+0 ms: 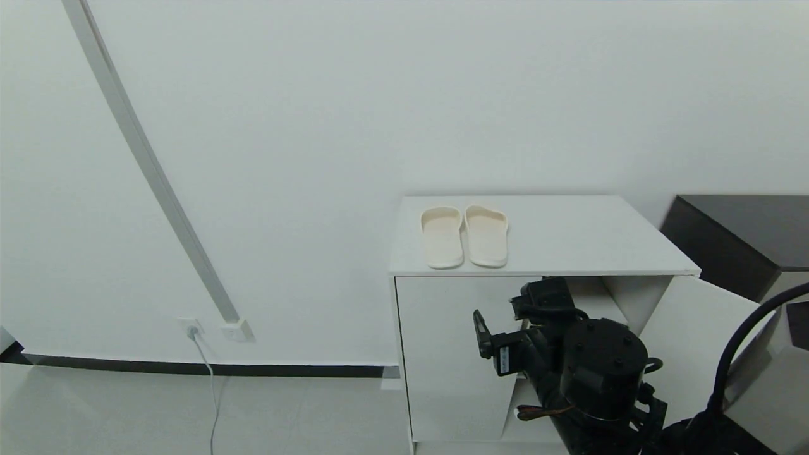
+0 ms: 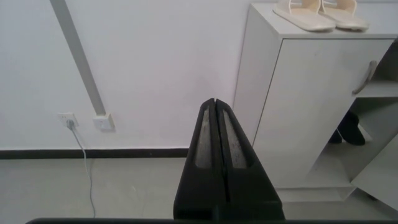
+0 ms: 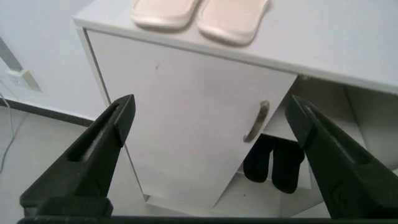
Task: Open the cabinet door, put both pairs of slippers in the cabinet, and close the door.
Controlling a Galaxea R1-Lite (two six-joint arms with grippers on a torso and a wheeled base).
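My right gripper (image 3: 210, 106) hung wide open and empty before the cabinet (image 1: 569, 234). My left gripper (image 2: 215, 106) was pressed shut on nothing. The black slippers (image 3: 278, 163) lay inside on a shelf, and the cream slippers (image 1: 464, 236) sat side by side on top. Reaching up, I judged I might shove the cream pair toward the wall, or pinch one and drop the other.

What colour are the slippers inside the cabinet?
Those slippers are black; the right wrist view shows them best.

White cabinet (image 1: 569, 234), right door (image 1: 689, 341) open, cream slippers (image 1: 442, 237) on top — black slippers (image 3: 286, 165) inside
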